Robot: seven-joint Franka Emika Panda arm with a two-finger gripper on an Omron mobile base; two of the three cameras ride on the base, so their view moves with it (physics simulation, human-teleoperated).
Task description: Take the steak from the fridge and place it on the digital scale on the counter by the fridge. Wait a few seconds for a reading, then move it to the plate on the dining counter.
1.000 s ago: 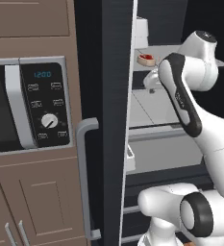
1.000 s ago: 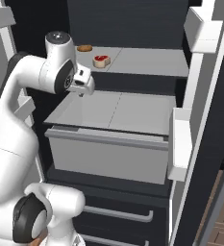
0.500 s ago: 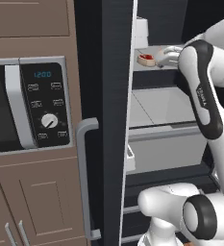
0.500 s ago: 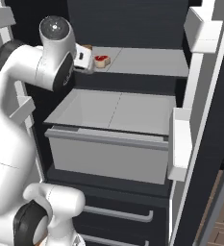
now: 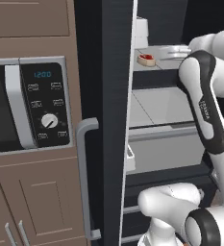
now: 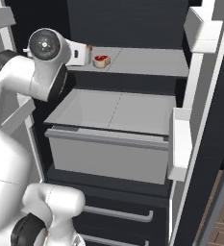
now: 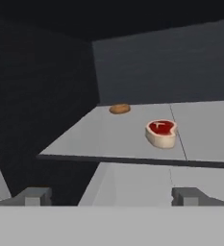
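The steak point(image 7: 161, 133) is a small red slab with a pale rim and a white bone mark. It lies on the fridge's upper light grey shelf point(image 7: 108, 139), and it also shows as the steak point(image 5: 146, 59) and the steak point(image 6: 101, 61). My gripper point(image 7: 112, 197) is open, its fingertips point(image 7: 36, 196) set wide apart with nothing between them. It hovers level with the shelf's front edge, short of the steak and a little to its left. The fridge's dark door point(image 5: 116, 120) stands open with its grey handle point(image 5: 84, 178). The scale, the plate and both counters are out of view.
A small brown food item point(image 7: 119, 109) lies on the same shelf, behind and left of the steak. Below the shelf is a grey drawer point(image 6: 113, 144). White door bins point(image 6: 180, 139) stand at the right. A microwave point(image 5: 31, 110) sits in brown cabinets left of the door.
The arm has swung upward and reached toward the upper shelf. The hand now sits close in front of the steak. The steak has not moved.
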